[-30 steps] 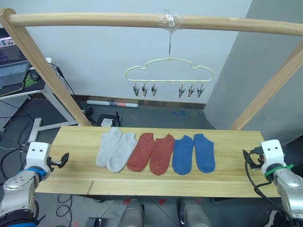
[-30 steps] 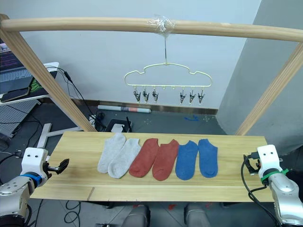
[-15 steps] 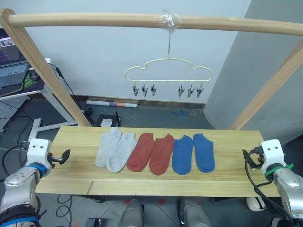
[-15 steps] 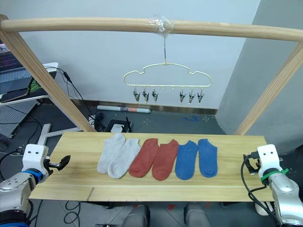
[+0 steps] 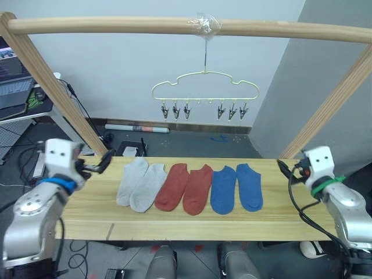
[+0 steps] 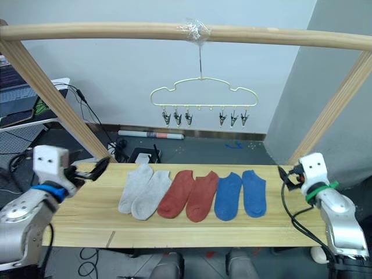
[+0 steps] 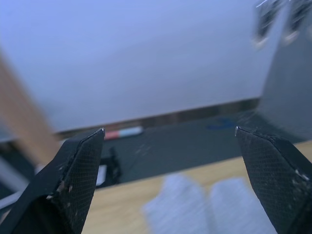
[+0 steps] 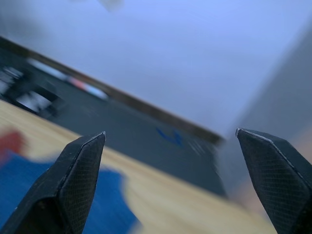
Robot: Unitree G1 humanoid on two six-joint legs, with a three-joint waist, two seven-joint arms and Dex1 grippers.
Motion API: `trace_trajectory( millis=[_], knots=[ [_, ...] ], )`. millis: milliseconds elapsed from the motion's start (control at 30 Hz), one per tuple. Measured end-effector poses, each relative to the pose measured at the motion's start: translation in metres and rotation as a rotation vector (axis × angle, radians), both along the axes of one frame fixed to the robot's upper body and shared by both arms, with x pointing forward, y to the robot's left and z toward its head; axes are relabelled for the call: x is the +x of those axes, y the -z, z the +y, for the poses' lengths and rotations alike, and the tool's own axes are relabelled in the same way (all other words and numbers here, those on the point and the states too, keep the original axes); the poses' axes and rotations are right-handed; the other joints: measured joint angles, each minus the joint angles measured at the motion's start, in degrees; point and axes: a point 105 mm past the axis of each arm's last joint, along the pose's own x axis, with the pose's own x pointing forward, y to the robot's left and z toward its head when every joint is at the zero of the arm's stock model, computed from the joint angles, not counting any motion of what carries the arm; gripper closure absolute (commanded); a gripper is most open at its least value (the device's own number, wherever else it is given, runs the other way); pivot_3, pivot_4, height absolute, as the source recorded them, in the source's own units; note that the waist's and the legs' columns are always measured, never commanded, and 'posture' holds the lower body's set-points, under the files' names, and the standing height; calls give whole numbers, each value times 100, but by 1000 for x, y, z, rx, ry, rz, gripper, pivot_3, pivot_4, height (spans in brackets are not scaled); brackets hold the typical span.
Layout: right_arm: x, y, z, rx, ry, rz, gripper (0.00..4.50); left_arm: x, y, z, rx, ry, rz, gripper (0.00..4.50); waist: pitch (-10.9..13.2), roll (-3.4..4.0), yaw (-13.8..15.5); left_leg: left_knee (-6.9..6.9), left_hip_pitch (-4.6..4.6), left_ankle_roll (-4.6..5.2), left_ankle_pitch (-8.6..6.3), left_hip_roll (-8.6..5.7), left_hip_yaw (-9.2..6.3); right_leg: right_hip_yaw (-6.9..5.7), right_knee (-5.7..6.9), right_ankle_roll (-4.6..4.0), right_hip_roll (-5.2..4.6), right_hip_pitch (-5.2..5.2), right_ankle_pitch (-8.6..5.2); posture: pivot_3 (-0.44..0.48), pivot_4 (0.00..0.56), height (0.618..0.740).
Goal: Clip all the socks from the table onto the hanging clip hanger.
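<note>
Six socks lie in a row on the table (image 5: 93,200): two light grey socks (image 5: 139,183) at the left, two rust red socks (image 5: 186,187) in the middle, two blue socks (image 5: 235,187) at the right. The clip hanger (image 5: 204,87) hangs from the top pole, all its dark clips (image 5: 174,110) empty. My left gripper (image 5: 102,163) hovers open over the table's back left, just left of the grey socks (image 7: 180,204). At the table's right end, right of the blue socks (image 8: 97,195), my right gripper (image 5: 284,169) is open. Both hold nothing.
A round wooden frame surrounds the table: a top pole (image 5: 116,24) and slanted side poles (image 5: 52,87). A side desk with a laptop (image 5: 14,87) stands at the far left. Cables and a rolled item (image 5: 136,127) lie on the floor behind the table.
Both arms rose and swung inward. The left gripper went from the table's front left edge to its back left by the grey socks; the right gripper lifted toward the blue socks.
</note>
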Motion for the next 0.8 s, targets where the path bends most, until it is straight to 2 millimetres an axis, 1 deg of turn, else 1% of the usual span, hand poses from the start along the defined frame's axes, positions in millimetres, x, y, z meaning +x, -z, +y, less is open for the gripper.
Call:
trace_trajectory(
  millis=[67, 133, 233, 333, 367, 500, 600, 733, 800],
  knots=[
    [0, -12, 19, 34, -89, -29, 0, 10, -6, -17, -43, 20, -23, 34, 1, -1, 6, 13, -1, 0, 0, -1, -1, 0, -5, 6, 0, 9, 3, 73, 194, 740],
    [-2, -20, 34, 51, -155, -46, 0, 17, -11, -32, -72, 44, -45, 34, 1, -1, 0, 15, -4, 0, 0, -3, 1, 4, -13, 12, 0, 11, 7, 60, 200, 740],
    [-1, -23, 47, 62, -218, -37, 0, 26, -12, -44, -113, 44, -67, 571, 7, 0, -14, 15, -3, 0, -1, -5, 1, 4, -12, 12, -1, 10, 7, 54, 204, 740],
    [1, -37, 73, 99, -320, -59, 0, 41, -10, -66, -150, 63, -82, 1507, 10, 1, -19, 16, -3, 1, 0, -4, -1, 3, -9, 13, 2, 10, 8, 31, 214, 740],
    [1, -41, 79, 98, -341, -68, 0, 44, -8, -71, -147, 72, -81, 1754, 11, 2, -22, 16, -3, 0, 0, -4, -1, 4, -10, 12, 2, 10, 8, 31, 214, 740],
    [-2, -44, 100, 95, -424, -70, 0, 60, -3, -79, -147, 40, -88, 1754, 12, 3, -28, 14, -10, 1, -1, -5, -2, 3, -16, 12, 2, 7, 8, 18, 216, 740],
    [-3, -44, 108, 103, -453, -65, 0, 66, -1, -84, -148, 23, -104, 1754, 30, 6, -32, 15, -15, 1, -1, -6, -1, 4, -17, 15, 1, 4, 9, -4, 217, 740],
    [-5, -56, 124, 99, -518, -100, 0, 78, -7, -97, -144, 17, -146, 1754, 42, 6, -33, 16, -14, 1, -1, -6, -5, 1, -16, 15, 1, 4, 9, -10, 221, 740],
    [-7, -59, 128, 101, -535, -108, 0, 85, -9, -101, -138, 9, -166, 1754, 43, 6, -40, 16, -15, 1, -1, -7, -4, 2, -17, 15, 2, 4, 9, -10, 221, 740]
  ],
)
